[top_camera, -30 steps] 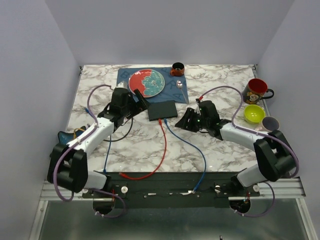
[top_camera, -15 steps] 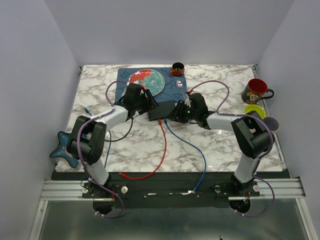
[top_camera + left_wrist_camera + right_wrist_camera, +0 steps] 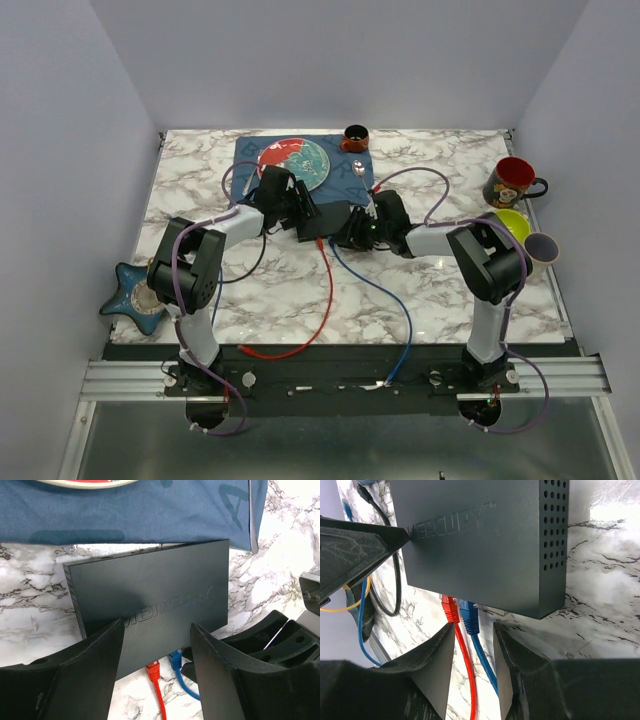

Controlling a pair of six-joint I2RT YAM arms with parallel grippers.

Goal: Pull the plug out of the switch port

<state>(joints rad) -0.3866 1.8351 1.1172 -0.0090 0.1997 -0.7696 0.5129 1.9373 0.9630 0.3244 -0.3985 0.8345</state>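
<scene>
The switch (image 3: 330, 214) is a flat dark box lying at the placemat's near edge; it also shows in the left wrist view (image 3: 150, 590) and the right wrist view (image 3: 480, 540). A red plug (image 3: 449, 607) and a blue plug (image 3: 469, 616) sit side by side in ports on its near edge. My right gripper (image 3: 474, 632) is open just below those plugs. Both cables run between its fingers, the red one against the left finger (image 3: 435, 660). My left gripper (image 3: 157, 630) is open over the switch's top, its fingertips on or just above the lid.
Behind the switch lies a blue placemat (image 3: 250, 158) with a red and teal plate (image 3: 298, 163) and a small orange cup (image 3: 355, 136). A red mug (image 3: 512, 182), green bowl (image 3: 508, 224) and purple cup (image 3: 543, 247) stand at the right edge. A blue star-shaped dish (image 3: 128, 295) sits at the left.
Both arms have swung in to the switch. The left gripper came from the left onto its top and narrowed. The right gripper slid left to the plugs and narrowed around the cables.
</scene>
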